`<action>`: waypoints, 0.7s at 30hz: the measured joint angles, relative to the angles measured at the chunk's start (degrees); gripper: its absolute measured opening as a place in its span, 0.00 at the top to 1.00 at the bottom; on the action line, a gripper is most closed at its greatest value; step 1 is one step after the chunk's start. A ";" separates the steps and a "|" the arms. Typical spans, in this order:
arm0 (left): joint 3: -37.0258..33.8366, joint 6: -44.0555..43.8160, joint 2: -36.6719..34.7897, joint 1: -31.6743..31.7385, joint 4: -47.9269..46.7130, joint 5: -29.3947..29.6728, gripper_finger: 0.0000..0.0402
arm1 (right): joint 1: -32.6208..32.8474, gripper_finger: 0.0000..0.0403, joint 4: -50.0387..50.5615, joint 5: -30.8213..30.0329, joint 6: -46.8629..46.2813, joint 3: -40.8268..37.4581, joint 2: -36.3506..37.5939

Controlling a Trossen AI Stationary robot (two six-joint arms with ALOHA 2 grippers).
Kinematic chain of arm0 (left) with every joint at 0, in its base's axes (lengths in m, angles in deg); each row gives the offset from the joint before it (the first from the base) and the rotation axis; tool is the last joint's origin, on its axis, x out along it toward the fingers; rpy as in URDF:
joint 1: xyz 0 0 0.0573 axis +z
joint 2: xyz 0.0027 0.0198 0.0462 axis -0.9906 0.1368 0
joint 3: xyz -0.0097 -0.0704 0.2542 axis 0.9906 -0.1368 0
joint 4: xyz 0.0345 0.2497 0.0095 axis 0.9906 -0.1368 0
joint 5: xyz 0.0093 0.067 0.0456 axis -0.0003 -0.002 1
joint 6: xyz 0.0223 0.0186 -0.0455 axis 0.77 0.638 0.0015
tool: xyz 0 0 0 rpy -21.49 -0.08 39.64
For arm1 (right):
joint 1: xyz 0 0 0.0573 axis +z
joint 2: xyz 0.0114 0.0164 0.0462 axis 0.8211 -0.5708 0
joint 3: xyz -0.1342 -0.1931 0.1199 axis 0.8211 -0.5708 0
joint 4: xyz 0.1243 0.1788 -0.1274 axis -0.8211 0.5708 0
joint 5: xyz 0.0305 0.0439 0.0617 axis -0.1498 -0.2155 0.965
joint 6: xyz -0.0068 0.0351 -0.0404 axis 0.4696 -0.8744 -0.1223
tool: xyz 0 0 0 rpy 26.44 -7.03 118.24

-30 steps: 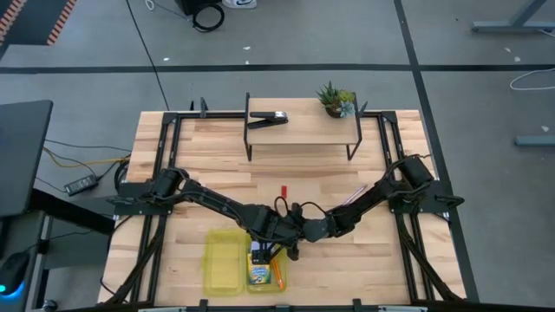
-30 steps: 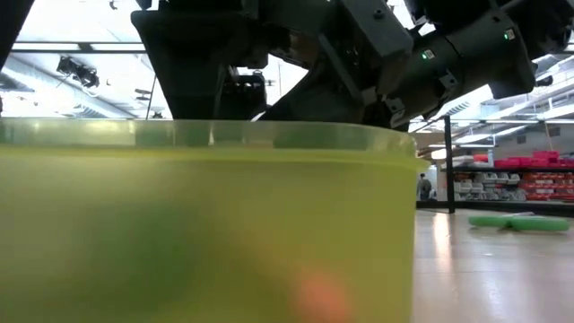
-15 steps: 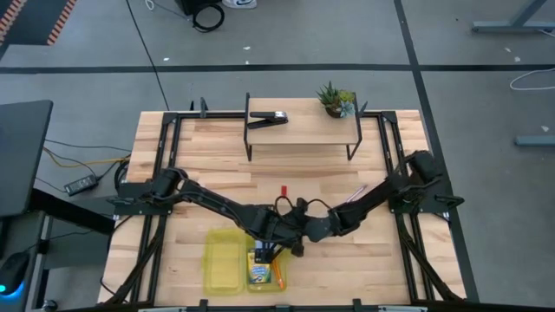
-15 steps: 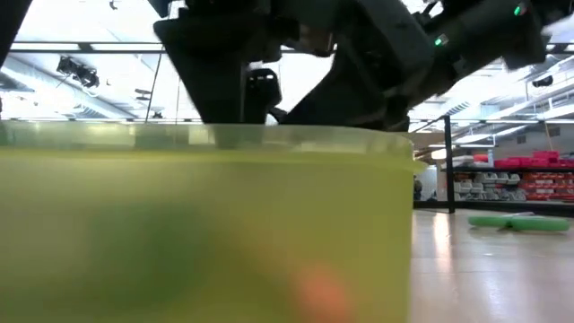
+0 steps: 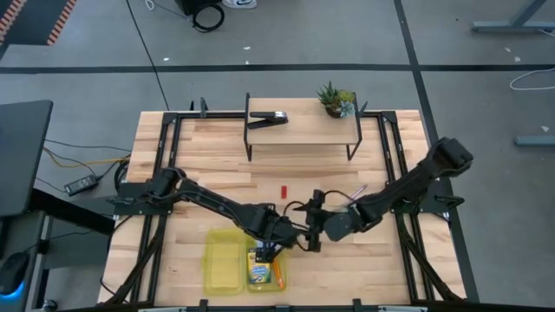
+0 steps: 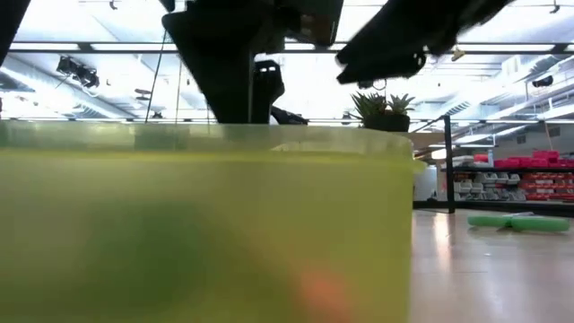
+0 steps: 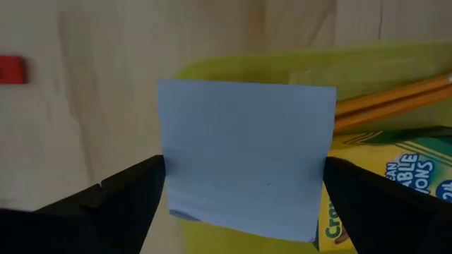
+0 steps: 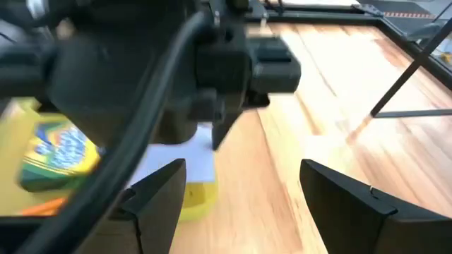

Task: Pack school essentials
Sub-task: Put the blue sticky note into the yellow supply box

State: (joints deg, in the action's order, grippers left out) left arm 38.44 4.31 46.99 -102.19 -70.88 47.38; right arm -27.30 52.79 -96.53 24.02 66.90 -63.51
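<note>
My left gripper [image 5: 275,242] holds a pale bluish-white block [image 7: 247,155] and hovers over the far end of a yellow-green container [image 7: 233,67]. In the container lie a yellow-green crayon box [image 7: 388,183] and orange pencils [image 7: 395,99]. My right gripper [image 8: 244,169] is open and stands just right of the left one [image 5: 313,230], touching nothing. A short red piece [image 5: 284,190] lies flat on the wood farther back. A pair of green-handled scissors [image 5: 356,192] lies beside the right arm. The scissors show at the right of the low view. My left gripper pinches the block between its two fingers, one on each of two opposite side edges [image 7: 168,176]. The fingers come from above, pointing down. The block is lifted clear and lies flat between them, above the container's far rim.
A second yellow-green tray [image 5: 223,260] lies left of the container, near the table's near edge. In the low view the container's wall [image 6: 206,224] fills the foreground. A black-framed wooden shelf [image 5: 303,132] at the far edge carries a potted plant [image 5: 335,100] and a black clip-like tool [image 5: 268,120].
My right arm has pulled back toward the table's right edge and risen, so its gripper now stands apart from the left gripper, which it was close against a second ago. My left gripper has stayed over the container's far end, still holding the block.
</note>
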 joint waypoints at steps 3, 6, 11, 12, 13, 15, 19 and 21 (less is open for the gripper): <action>-0.02 0.53 -1.10 0.00 -0.12 1.56 0.03 | 0.03 0.29 3.62 0.76 -0.62 0.07 4.05; -0.07 1.32 -2.22 -0.07 -0.34 2.58 0.03 | 0.41 0.29 7.51 0.91 -1.05 0.07 7.03; -0.27 2.10 -3.63 -0.93 -0.28 2.13 0.03 | 1.31 0.29 12.41 1.33 -2.03 0.11 9.85; -0.28 2.02 -3.73 -1.35 -0.40 1.79 0.03 | 1.73 0.29 13.32 1.40 -2.43 0.09 9.96; -0.28 1.98 -3.75 -1.92 -0.28 1.51 0.03 | 1.99 0.29 13.42 1.55 -2.77 0.09 9.95; -0.28 1.97 -3.76 -3.03 0.20 1.40 0.03 | 2.44 0.29 12.87 1.79 -3.20 0.11 9.64; -0.31 1.42 -3.74 -4.94 1.38 4.25 0.03 | 2.63 0.29 8.33 1.75 -3.61 0.12 5.54; -0.33 1.39 -3.76 -5.96 1.27 9.45 0.03 | 2.58 0.29 3.76 1.40 -4.25 0.12 2.41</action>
State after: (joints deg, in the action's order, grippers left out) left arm 38.12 5.70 43.23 -108.15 -69.61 56.83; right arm -24.72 56.56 -95.13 19.78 67.02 -61.10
